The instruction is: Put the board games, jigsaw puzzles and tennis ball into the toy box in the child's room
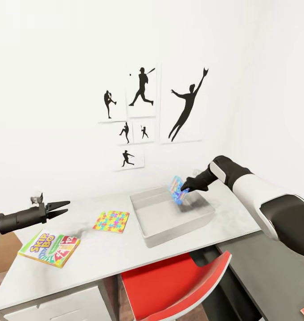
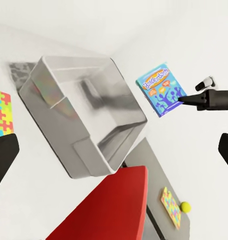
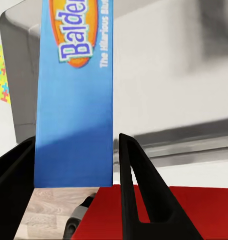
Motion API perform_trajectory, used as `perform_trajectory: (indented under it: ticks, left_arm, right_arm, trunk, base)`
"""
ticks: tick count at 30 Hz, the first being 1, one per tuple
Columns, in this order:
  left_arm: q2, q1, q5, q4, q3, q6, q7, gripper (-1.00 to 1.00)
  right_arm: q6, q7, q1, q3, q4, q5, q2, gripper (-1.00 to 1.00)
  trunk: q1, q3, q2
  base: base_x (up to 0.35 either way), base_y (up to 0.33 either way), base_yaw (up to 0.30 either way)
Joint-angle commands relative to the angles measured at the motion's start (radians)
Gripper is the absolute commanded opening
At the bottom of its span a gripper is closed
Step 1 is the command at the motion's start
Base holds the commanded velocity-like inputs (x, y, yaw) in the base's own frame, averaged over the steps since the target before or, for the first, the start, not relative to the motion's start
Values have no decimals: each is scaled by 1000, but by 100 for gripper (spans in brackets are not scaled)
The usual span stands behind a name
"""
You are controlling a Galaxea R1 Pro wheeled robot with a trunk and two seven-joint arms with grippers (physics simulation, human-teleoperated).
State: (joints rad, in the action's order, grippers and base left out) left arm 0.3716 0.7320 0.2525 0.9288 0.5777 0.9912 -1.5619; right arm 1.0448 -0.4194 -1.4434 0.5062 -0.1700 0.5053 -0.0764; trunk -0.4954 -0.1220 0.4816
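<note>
Over toy box (image 1: 170,223): R claw (image 1: 184,190) grips blue game (image 2: 161,91); L-wrist cam reveals ball (image 2: 185,206).

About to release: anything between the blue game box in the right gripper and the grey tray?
Nothing visible. The right gripper holds the blue game box on edge above the tray, over its far right corner. The tray looks empty below it.

Jigsaw puzzle (image 1: 111,221) lies between Skip-Bo box (image 1: 49,248) and toy box (image 1: 145,226)
</note>
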Motion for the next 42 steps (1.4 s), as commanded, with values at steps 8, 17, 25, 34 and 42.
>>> perform_trajectory:
  ticks: [8, 17, 25, 34, 42]
  left_arm:
    - [1, 1, 10, 1, 14, 10, -9, 100]
    - [1, 1, 10, 1, 14, 11, -9, 100]
    - [2, 1, 11, 1, 16, 11, -9, 100]
    - [3, 1, 12, 1, 42, 13, -9, 100]
    - [3, 1, 12, 1, 44, 14, -9, 100]
  right_arm:
    - [2, -5, -1, 5, 27, 14, 4, -100]
    - [2, -8, -1, 5, 28, 20, 1, -100]
    - [2, -71, 0, 5, 24, 18, 0, -100]
    - [1, -77, 0, 2, 26, 19, 0, -100]
    - [1, -78, 1, -1, 26, 19, 0, -100]
  trunk:
    - [-4, -5, 9]
    - [-4, -5, 9]
    - [-4, -5, 9]
    - [-4, -12, 9]
    - [-4, -25, 9]
  base:
    - [0, 0, 0]
    - [0, 0, 0]
    - [0, 0, 0]
    - [0, 0, 0]
    - [0, 0, 0]
